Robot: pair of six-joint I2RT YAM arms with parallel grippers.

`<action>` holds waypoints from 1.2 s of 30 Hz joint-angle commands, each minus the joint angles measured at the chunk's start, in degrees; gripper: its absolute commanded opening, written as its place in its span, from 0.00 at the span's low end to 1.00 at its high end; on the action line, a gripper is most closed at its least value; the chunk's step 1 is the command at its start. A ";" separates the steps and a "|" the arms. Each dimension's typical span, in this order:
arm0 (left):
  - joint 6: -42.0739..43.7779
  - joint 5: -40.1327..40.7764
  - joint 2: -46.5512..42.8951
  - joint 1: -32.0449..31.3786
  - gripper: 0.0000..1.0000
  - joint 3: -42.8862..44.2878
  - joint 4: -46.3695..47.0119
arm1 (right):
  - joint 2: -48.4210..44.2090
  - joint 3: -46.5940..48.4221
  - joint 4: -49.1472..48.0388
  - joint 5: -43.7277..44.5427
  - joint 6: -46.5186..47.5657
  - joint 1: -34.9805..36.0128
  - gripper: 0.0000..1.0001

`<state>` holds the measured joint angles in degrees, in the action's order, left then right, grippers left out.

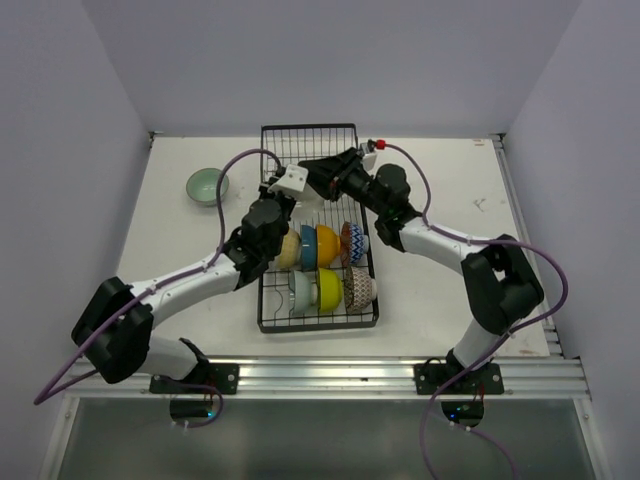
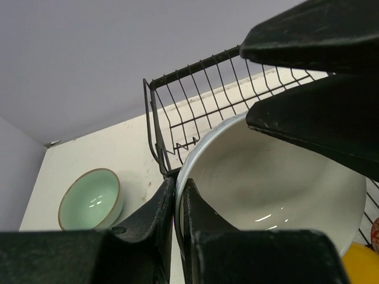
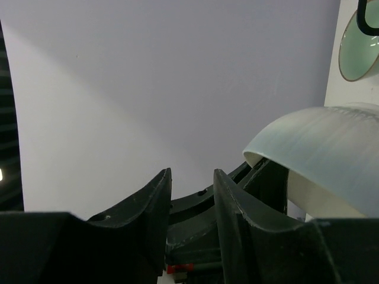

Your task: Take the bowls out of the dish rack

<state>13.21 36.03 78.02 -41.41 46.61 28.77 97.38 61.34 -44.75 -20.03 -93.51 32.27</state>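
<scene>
While right gripper (image 3: 190,177) hangs half-open, empty, left gripper (image 2: 177,186) pinches a glossy white bowl (image 2: 278,177).

The long black wire dish rack (image 1: 310,150) lies mid-table; its near section holds small round bowls (image 1: 328,288) on edge in two rows; four behind, the cream bowl (image 1: 290,250) leftmost, the blue-zigzag bowl (image 1: 353,240) rightmost; three in front, the brown-zigzag bowl (image 1: 361,288) rightmost; the pale mint green bowl (image 1: 207,185) sits on the white table (image 1: 450,200), left of the rack, well apart; a plain white bowl (image 2: 278,183) is before the rack's far end.
</scene>
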 commanded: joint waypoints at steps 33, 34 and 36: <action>-33.86 -24.77 8.63 39.19 0.00 37.40 -48.45 | -15.55 -7.64 21.62 -7.83 30.91 -11.61 0.48; -34.56 -26.09 9.51 40.08 0.00 38.28 -49.25 | -15.91 -7.55 24.33 -7.57 32.42 -12.31 0.45; -36.06 -28.72 12.14 42.53 0.00 40.30 -51.62 | -16.96 -7.55 26.81 -6.43 36.45 -12.93 0.23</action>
<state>-16.14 15.88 87.61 -1.37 82.50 -18.90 83.55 52.05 -25.43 -27.68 -67.11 20.51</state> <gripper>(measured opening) 0.104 0.332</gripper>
